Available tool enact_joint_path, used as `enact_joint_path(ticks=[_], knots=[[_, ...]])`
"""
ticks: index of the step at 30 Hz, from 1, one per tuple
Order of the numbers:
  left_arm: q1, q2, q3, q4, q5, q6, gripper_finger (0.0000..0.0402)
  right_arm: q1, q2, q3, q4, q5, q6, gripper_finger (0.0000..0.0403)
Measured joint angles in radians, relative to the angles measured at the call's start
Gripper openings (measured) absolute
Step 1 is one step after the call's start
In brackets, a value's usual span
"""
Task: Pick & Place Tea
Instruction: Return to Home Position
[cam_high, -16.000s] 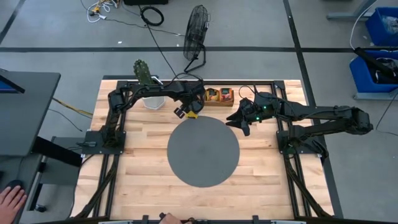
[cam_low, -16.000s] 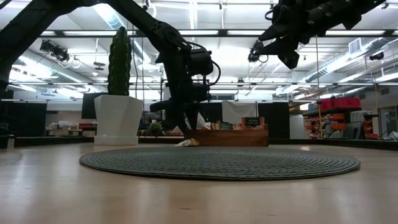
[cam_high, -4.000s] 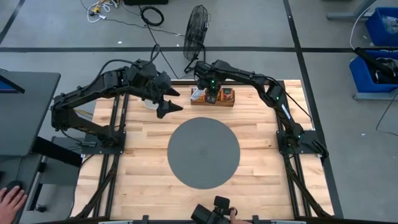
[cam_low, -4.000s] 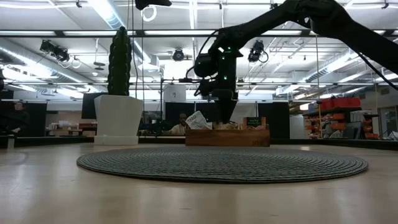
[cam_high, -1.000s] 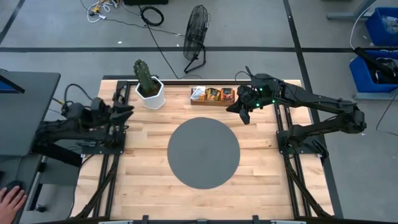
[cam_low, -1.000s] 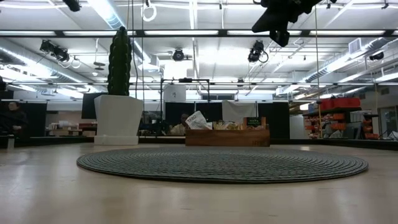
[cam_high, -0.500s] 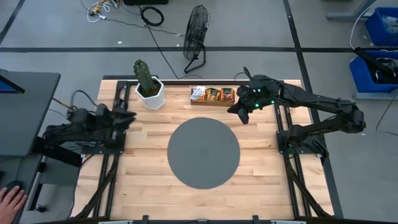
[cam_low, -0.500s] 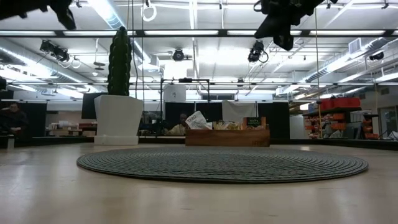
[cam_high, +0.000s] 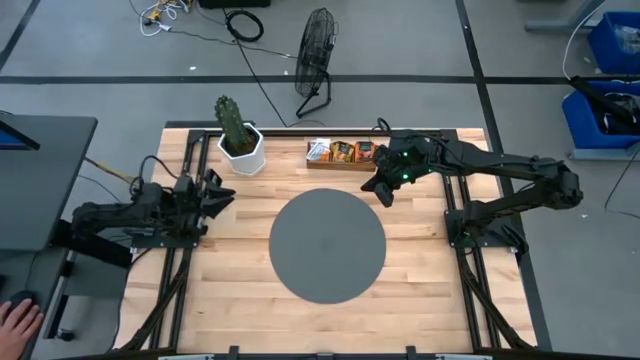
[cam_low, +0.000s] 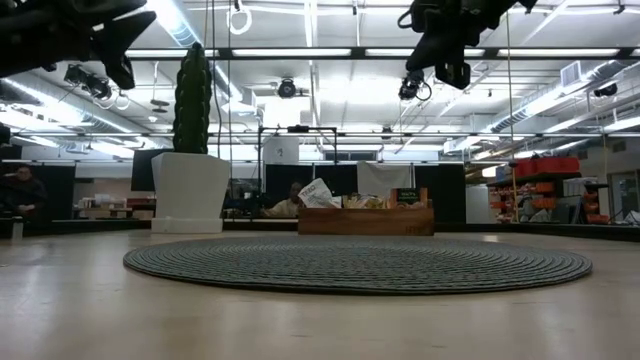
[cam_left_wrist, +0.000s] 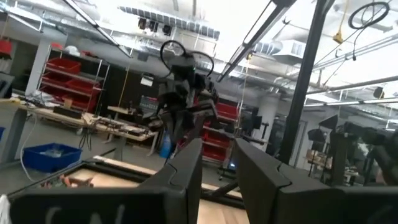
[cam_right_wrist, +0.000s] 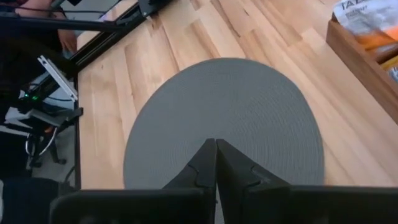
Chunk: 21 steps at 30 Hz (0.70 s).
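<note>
The tea sachets (cam_high: 340, 152) stand packed in a brown wooden tray (cam_high: 343, 164) at the table's far edge. A white sachet (cam_low: 318, 192) sticks up at the tray's left end and also shows in the right wrist view (cam_right_wrist: 367, 14). My right gripper (cam_high: 382, 191) hangs shut and empty above the table, between the tray and the round grey mat (cam_high: 327, 245); its fingers (cam_right_wrist: 205, 167) meet over the mat. My left gripper (cam_high: 224, 191) is drawn back at the table's left edge, raised, its fingers (cam_left_wrist: 186, 168) apart with nothing between them.
A cactus in a white pot (cam_high: 240, 145) stands at the far left of the table, left of the tray. The grey mat (cam_low: 350, 262) lies flat at the table's middle. Black frame rails (cam_high: 190, 250) run along both sides. A fan (cam_high: 318, 45) stands on the floor beyond.
My left arm has drawn back to the left edge, and its gripper has risen into the low view's upper left corner. My right gripper has drifted slightly from the tray toward the mat and rolled a little, closing. A sachet has been put into the tray's left end.
</note>
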Motion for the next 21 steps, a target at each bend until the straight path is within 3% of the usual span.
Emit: enact_joint_path(ticks=[10,17,21], knots=[[0.01,0.0,-0.042,0.026,-0.002,-0.017,0.0096,-0.001,0.0,0.0,0.002,0.102,0.022,0.0011],[0.01,0.001,-0.042,-0.119,-0.002,-0.034,0.0096,-0.001,0.0,0.0,0.001,0.11,0.011,0.0004],[0.01,0.001,-0.043,-0.214,-0.001,-0.055,0.0096,0.016,0.0,0.0,0.001,0.171,-0.005,0.0003]])
